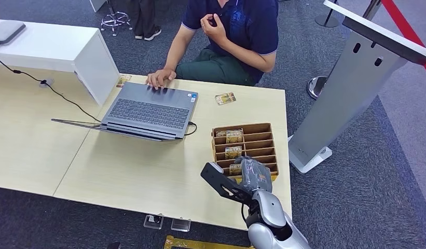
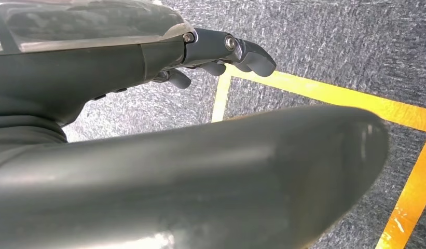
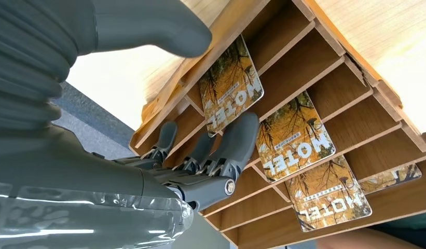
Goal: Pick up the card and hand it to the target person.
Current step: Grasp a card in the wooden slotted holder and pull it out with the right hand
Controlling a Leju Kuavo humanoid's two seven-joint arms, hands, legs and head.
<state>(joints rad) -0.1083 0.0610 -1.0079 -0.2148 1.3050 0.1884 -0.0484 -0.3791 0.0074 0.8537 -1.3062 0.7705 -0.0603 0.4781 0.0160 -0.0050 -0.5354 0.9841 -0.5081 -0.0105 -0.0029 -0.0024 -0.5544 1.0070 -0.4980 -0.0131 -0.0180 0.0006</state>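
**Right hand at the card rack, card not lifted**

We find the right hand [image 1: 253, 175] nearest the camera, at the near end of the wooden card rack [image 1: 270, 136]. In the right wrist view its fingers [image 3: 236, 142] reach into the rack's slots and its thumb [image 3: 148, 23] lies over the rack's edge; the nearest card [image 3: 230, 83] stands in its slot between them, and we cannot tell whether it is pinched. More cards [image 3: 293, 137] stand in the slots beyond. Past the rack's far end a loose card [image 1: 225, 98] lies on the table [image 1: 148, 176]. Beside the rack a laptop [image 1: 148, 111] is open, a person's hand [image 1: 161, 78] on it. The left hand [image 2: 221, 52] hangs over carpet, fingers loosely curled, holding nothing.
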